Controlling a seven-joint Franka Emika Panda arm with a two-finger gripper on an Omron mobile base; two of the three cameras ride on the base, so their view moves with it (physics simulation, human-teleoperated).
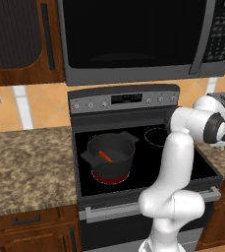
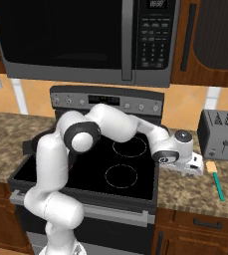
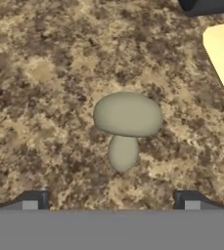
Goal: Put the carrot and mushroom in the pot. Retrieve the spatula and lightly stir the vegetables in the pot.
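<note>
Left base view: pot (image 1: pixel 110 153) stood on the front left burner of the stove (image 1: pixel 148 172), glowing red beneath it; carrot (image 1: pixel 105 156) lay inside the pot. The arm reached right, over the granite worktop (image 1: pixel 25 162).

Right base view: gripper (image 2: pixel 191 167) hung low over the worktop just right of the stove. Spatula (image 2: pixel 215 178) lay in front of the toaster (image 2: pixel 220 134), pale end toward it.

Hand view: mushroom (image 3: pixel 126 124) lay on the worktop beyond the jaws, which stood wide, holding nothing. The pale corner at upper right was probably the spatula.
</note>
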